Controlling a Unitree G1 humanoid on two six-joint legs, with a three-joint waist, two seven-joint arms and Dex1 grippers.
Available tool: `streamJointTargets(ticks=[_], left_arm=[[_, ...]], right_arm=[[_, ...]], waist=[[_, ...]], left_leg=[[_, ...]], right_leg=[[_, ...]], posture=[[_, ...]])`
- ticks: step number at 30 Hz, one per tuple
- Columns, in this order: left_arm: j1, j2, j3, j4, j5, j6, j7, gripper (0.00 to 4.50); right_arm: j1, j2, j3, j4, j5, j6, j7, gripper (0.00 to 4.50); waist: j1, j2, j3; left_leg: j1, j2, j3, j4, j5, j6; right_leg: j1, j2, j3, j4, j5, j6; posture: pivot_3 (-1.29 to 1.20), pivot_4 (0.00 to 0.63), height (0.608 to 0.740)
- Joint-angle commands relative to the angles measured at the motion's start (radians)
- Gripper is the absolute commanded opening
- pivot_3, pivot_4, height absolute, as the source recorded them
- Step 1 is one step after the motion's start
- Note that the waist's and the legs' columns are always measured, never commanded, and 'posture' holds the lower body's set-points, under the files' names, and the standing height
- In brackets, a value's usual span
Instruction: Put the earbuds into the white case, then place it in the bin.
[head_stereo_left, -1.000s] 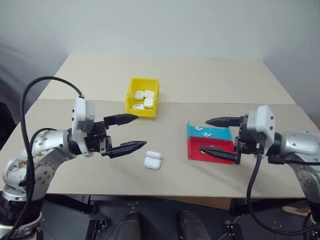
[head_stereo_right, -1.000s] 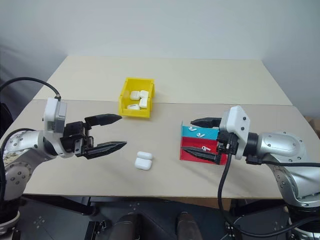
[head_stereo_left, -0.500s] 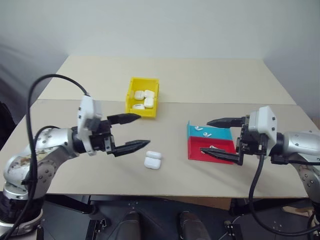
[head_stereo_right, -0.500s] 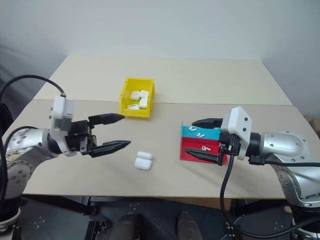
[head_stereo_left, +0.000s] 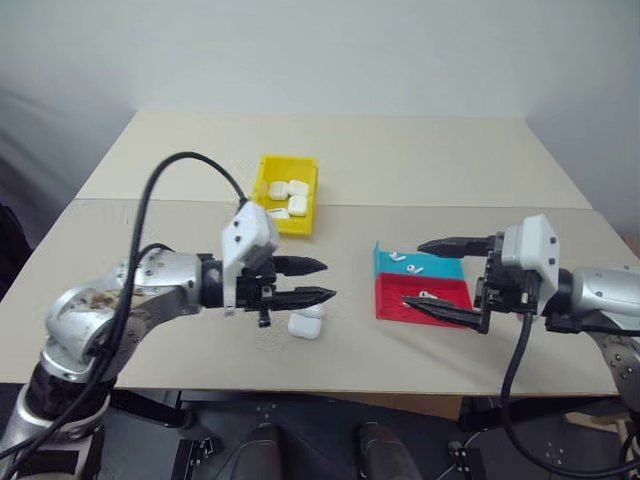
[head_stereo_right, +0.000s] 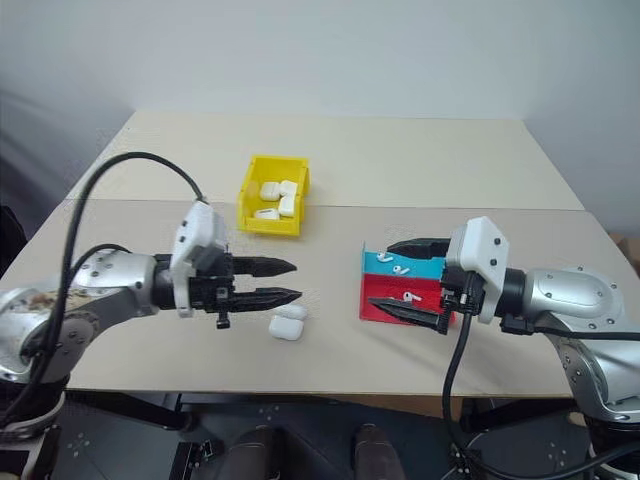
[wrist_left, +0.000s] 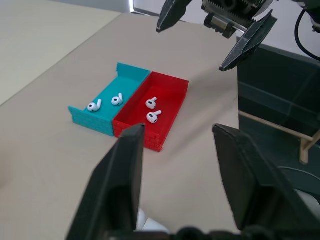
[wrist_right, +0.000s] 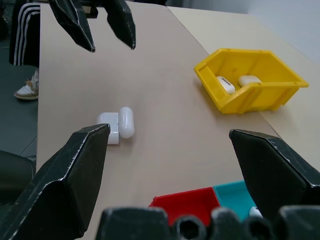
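The white case (head_stereo_left: 305, 322) lies on the table with its lid swung open, also seen from the right wrist (wrist_right: 117, 126). My left gripper (head_stereo_left: 326, 280) hovers just above and beside it, its fingers a little apart with nothing between them. Two earbuds (wrist_left: 105, 103) lie in the teal tray (wrist_left: 80, 115) and two more earbuds (wrist_left: 153, 110) in the red tray (wrist_left: 172, 107). My right gripper (head_stereo_left: 413, 272) stands wide open over these trays, holding nothing. The yellow bin (head_stereo_left: 285, 225) sits further back, with several white cases in it.
The trays stand side by side at the table's right near the front edge. A seam crosses the tabletop under the bin. Bare table lies between the case and the trays.
My left arm has swung right, from the table's left to just over the white case, and its fingers have narrowed. The right arm has kept still.
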Motion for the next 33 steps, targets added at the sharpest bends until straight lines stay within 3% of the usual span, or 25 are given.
streamJointTargets(ticks=[1,3,4,8,13,19,23,28,33], left_arm=[[-0.097,-0.070,-0.078,0.013,0.037,0.148,0.138,0.72],[-0.154,-0.134,-0.118,0.029,0.036,0.269,0.217,0.12],[-0.180,-0.161,-0.136,0.036,0.029,0.331,0.238,0.03],[-0.262,-0.248,-0.178,0.071,0.021,0.552,0.301,0.03],[-0.309,-0.317,-0.220,0.097,0.037,0.685,0.340,0.03],[-0.312,-0.308,-0.322,0.143,0.034,0.688,0.401,0.03],[-0.279,-0.334,-0.358,0.192,0.104,0.688,0.486,0.03],[-0.244,-0.269,-0.410,0.158,0.172,0.687,0.491,0.03],[-0.207,-0.146,-0.394,0.167,0.235,0.633,0.468,0.03]], right_arm=[[-0.019,-0.018,-0.023,-0.007,0.014,-0.001,0.006,4.50],[-0.046,-0.026,-0.013,-0.001,0.013,0.019,-0.006,4.50],[-0.066,-0.043,-0.002,-0.005,0.015,0.060,-0.023,4.50],[-0.098,-0.108,0.042,-0.037,-0.002,0.141,-0.035,4.50],[-0.129,-0.174,0.067,-0.047,0.043,0.206,0.021,4.50],[-0.108,-0.172,0.055,-0.075,0.052,0.205,0.022,4.50],[-0.090,-0.174,0.045,-0.091,0.057,0.202,0.015,4.50],[-0.082,-0.175,0.044,-0.094,0.055,0.197,0.011,4.50],[-0.078,-0.172,0.046,-0.094,0.053,0.193,0.009,4.50]], waist=[[0.001,0.000,0.000],[0.005,0.000,0.000],[0.005,0.000,0.000],[-0.001,0.000,0.000],[-0.002,0.000,0.000],[-0.002,0.000,0.000],[0.001,0.000,0.000],[-0.002,0.000,0.000],[-0.005,0.000,0.000]], left_leg=[[0.000,0.000,0.000,0.000,0.000,0.000],[0.000,-0.001,-0.001,0.001,0.000,0.000],[0.000,-0.001,-0.001,0.001,0.000,0.000],[0.000,-0.001,-0.001,0.000,0.000,0.000],[-0.001,-0.001,-0.002,0.000,0.000,0.000],[0.000,-0.001,-0.002,0.000,0.000,0.000],[-0.001,-0.002,-0.002,0.000,0.000,0.000],[-0.001,-0.002,-0.002,0.000,0.000,0.000],[0.001,-0.001,-0.002,0.000,0.000,0.000]], right_leg=[[0.000,0.000,0.000,0.000,0.000,0.000],[0.001,0.000,0.000,0.000,0.000,0.001],[0.001,0.000,0.000,0.000,0.001,0.001],[0.000,0.000,0.001,0.000,0.000,0.001],[0.000,0.000,0.000,0.000,0.000,0.001],[0.000,0.000,0.000,0.000,0.000,0.001],[0.000,0.000,0.000,-0.001,0.001,0.001],[-0.001,0.000,0.001,0.000,0.001,0.000],[0.000,0.000,0.001,0.001,0.001,0.000]], posture=[[0.00,0.150,0.740],[0.00,0.150,0.740],[0.00,0.150,0.740],[0.00,0.150,0.740],[0.00,0.150,0.740],[0.00,0.150,0.740],[0.00,0.150,0.740],[0.00,0.150,0.740],[0.00,0.150,0.740]])
